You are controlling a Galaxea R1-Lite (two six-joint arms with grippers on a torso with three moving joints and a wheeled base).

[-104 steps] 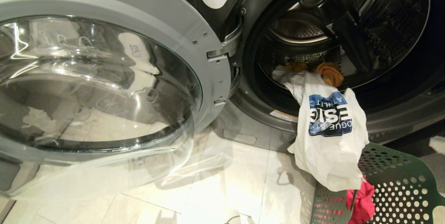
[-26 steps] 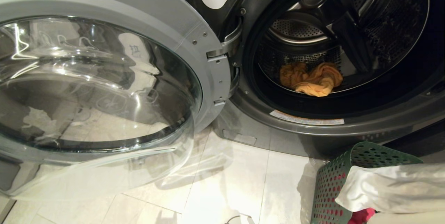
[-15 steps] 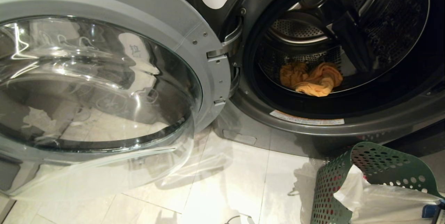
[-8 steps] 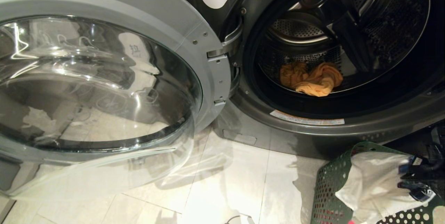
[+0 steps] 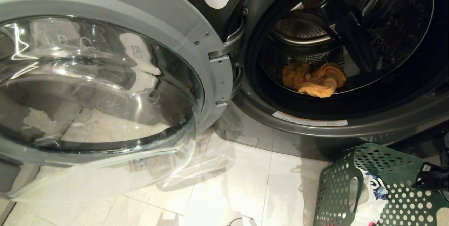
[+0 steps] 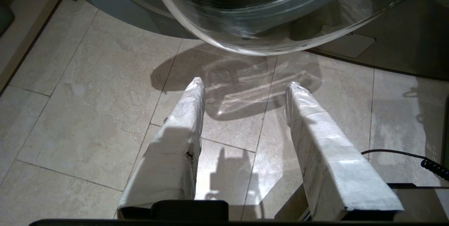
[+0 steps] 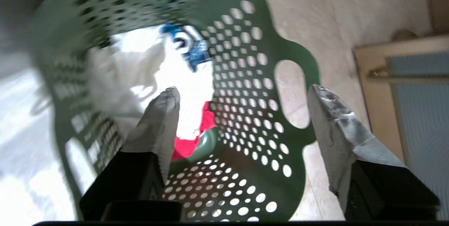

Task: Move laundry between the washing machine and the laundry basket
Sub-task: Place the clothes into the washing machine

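Note:
The washing machine (image 5: 350, 127), labelled 2, stands with its round glass door (image 5: 105, 78) swung wide to the left. An orange-yellow garment (image 5: 315, 80) lies crumpled on the drum floor. The green laundry basket (image 5: 396, 170) sits on the floor at the lower right, holding the white garment (image 5: 372, 194) with a blue print. My right gripper (image 5: 433, 180) hovers over the basket's right side. From the right wrist, that gripper (image 7: 243, 90) is open and empty above the basket (image 7: 252, 155), with the white garment (image 7: 158, 61) and a red-pink one (image 7: 187, 145) below it. My left gripper (image 6: 245, 82) hangs open over floor tiles.
The open door's glass bowl (image 6: 252, 26) bulges out just above the floor ahead of the left gripper. A coiled black cable (image 6: 431, 164) lies on the tiles near it. Pale tiled floor (image 5: 228, 184) stretches between the door and the basket.
The white garment has left my right gripper and dropped deep into the basket. The right gripper has opened and moved toward the basket's right side. Left arm unmoved.

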